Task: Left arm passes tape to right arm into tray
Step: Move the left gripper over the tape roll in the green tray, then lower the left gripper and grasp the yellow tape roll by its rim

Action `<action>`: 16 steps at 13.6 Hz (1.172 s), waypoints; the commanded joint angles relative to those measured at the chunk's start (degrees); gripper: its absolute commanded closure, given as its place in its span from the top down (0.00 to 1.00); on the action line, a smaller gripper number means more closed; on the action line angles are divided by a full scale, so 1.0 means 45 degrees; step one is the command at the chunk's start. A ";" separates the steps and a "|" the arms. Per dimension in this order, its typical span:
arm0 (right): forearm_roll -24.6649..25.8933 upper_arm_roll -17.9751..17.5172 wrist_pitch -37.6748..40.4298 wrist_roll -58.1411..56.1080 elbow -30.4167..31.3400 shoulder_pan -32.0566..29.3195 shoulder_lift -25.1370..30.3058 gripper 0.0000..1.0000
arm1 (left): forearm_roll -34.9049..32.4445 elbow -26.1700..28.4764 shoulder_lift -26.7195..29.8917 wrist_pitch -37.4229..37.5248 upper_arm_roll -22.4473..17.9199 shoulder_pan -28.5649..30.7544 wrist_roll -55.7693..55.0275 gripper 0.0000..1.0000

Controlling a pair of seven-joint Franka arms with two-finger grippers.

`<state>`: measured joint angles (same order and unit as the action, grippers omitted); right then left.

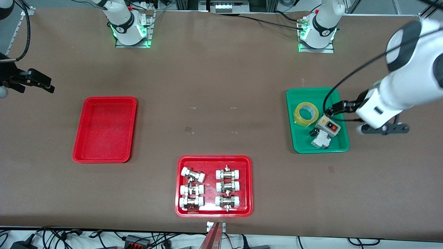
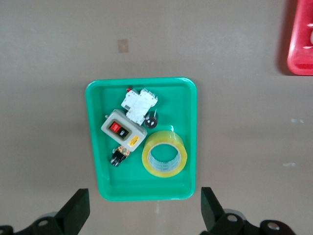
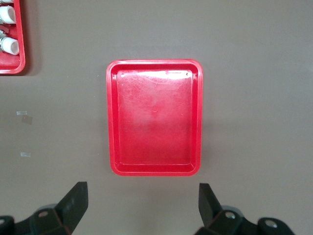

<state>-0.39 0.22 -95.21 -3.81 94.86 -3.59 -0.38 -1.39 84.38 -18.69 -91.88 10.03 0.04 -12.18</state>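
The yellow tape roll point(image 1: 306, 113) lies flat in the green tray point(image 1: 297, 138), at that tray's end nearest the robots' bases; it also shows in the left wrist view point(image 2: 165, 153). My left gripper point(image 1: 384, 129) hangs above the table beside the green tray, toward the left arm's end. In the left wrist view it point(image 2: 144, 208) is open and empty, just off the tray's rim point(image 2: 93, 161). The plain red tray point(image 1: 104, 129) lies empty toward the right arm's end. My right gripper point(image 1: 45, 84) waits above the table beside it, open and empty point(image 3: 142, 200), short of the red tray point(image 3: 154, 117).
The green tray also holds a grey switch box point(image 1: 328, 125), a white breaker point(image 1: 320, 141) and a small black part. A wider red tray point(image 1: 180, 186) with several white-capped metal fittings sits mid-table near the front camera. Small tape marks dot the table's middle.
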 commanded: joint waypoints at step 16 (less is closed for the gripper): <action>0.0145 -0.0069 0.0415 -0.0110 0.0170 -0.0100 0.0066 1.00 | -0.0003 1.0097 0.1009 -0.8546 0.0075 0.0714 -0.0008 1.00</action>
<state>-0.37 0.22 -93.84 -3.82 95.35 -3.64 -0.50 -1.42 127.93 -16.07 -129.43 10.22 3.41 -12.20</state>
